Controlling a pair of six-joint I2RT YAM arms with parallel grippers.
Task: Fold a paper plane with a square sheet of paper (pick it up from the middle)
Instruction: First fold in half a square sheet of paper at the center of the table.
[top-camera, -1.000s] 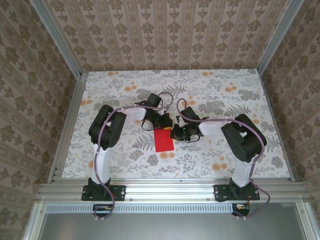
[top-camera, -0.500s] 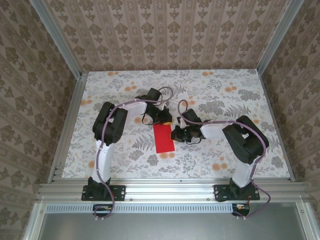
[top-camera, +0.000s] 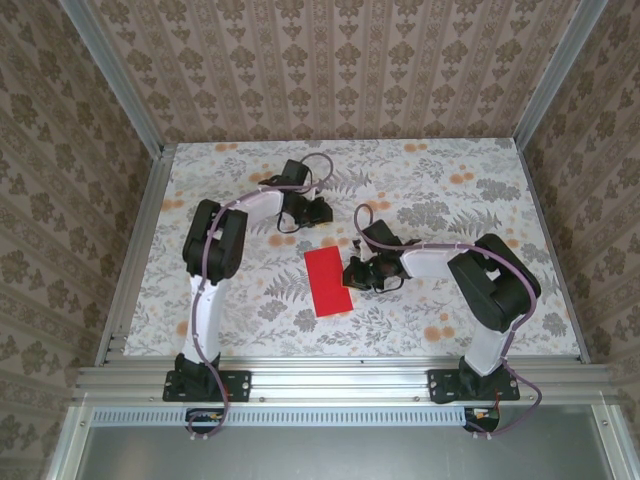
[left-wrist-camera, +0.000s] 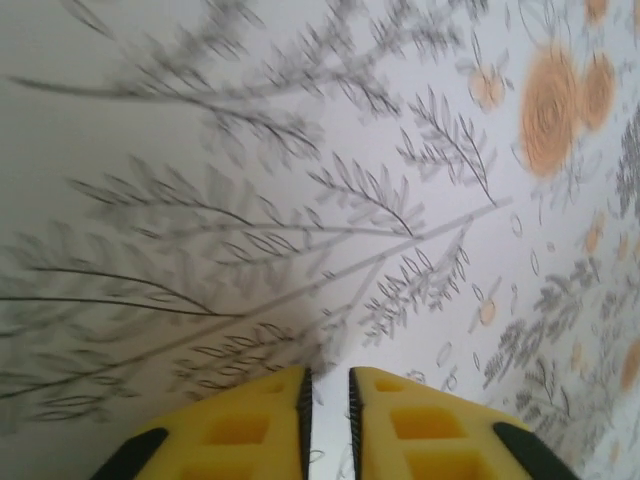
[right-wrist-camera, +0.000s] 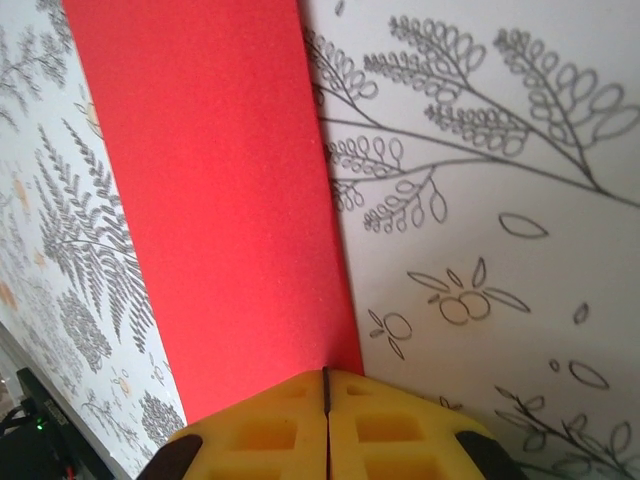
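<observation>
The square sheet of paper (top-camera: 328, 281) lies flat on the floral table as a bright red, upright rectangle, tilted a little; it is not a pointed dart. In the right wrist view the red paper (right-wrist-camera: 210, 180) runs away from my fingers as a flat strip with no crease showing. My right gripper (top-camera: 350, 272) is shut, its tips (right-wrist-camera: 326, 375) sitting on the paper's right edge near its middle, the sheet lying face-up rather than pinched. My left gripper (top-camera: 322, 210) hangs above and behind the paper, off it. Its jaws (left-wrist-camera: 327, 375) stand a narrow gap apart over bare table.
The floral tabletop (top-camera: 450, 300) is walled by patterned panels, with aluminium rails (top-camera: 140, 240) along the left, right and near edges. Cables loop over both arms near the paper.
My left gripper has pulled back from the paper's top edge toward the far side. The red paper now looks longer and has turned slightly, with the right gripper still at its right edge.
</observation>
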